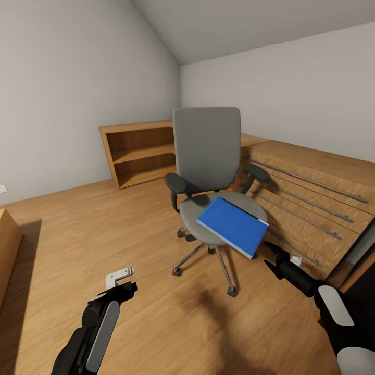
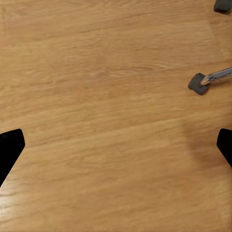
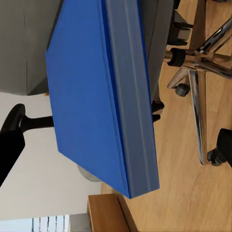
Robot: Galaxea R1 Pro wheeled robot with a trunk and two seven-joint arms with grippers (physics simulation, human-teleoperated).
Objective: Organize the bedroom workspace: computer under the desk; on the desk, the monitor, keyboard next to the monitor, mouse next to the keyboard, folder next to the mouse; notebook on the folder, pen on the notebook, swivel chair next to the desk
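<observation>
Apparently flat blue folder overhangs upholstered swivel chair.

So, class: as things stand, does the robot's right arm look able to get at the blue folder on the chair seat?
Probably yes. The right gripper is open and sits just short of the folder, whose near corner overhangs the swivel chair seat toward it, with nothing between them.

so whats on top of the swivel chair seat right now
A blue folder lies on the swivel chair seat, its near corner jutting past the front edge. Nothing rests on the folder. The seat area beneath it is covered, so anything thin under it cannot be seen.
</observation>
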